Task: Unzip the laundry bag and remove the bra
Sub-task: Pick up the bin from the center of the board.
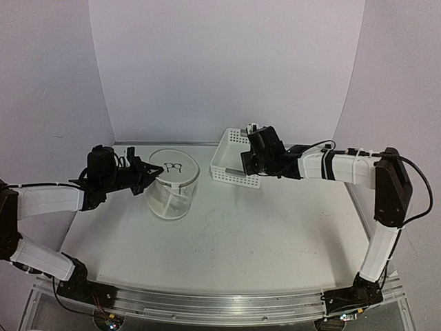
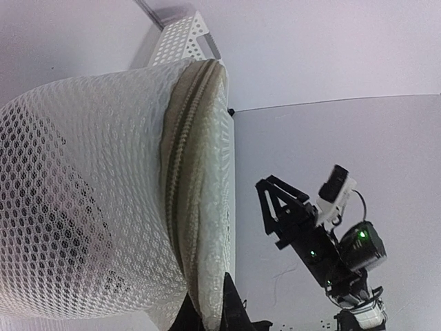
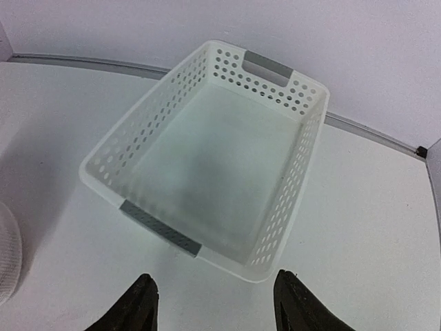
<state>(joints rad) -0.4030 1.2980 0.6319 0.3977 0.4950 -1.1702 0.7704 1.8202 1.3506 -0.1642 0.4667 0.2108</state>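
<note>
Right now the bag (image 1: 172, 196) is seen standing up like a drum on the table (image 1: 241, 227), a bit left of the middle. Its round lid (image 1: 173, 167) is on top, with the black mark facing up. The bra cannot be made out through the mesh, so it is thought to be inside the bag.

The zip (image 2: 180, 158) is seen in the left wrist view. It runs as a ring round the top rim, just under the lid, and no gap is seen in the part that shows. So the first step is judged not yet done.

The left claw (image 1: 150, 172) is pressed together on the left side of that rim. The zip pull is likely what is pinched, but the pull itself cannot be seen. A pull along the rim, round the circle, is what the next move would need, not a pull straight away from the bag. A straight tug could tip the light bag over.

The right claw (image 3: 213, 293) is spread, with nothing held. It is kept well to the right of the bag, by the near end of the basket (image 1: 219, 162), which has nothing in it. The left arm is much the nearer one to the bag.
</note>
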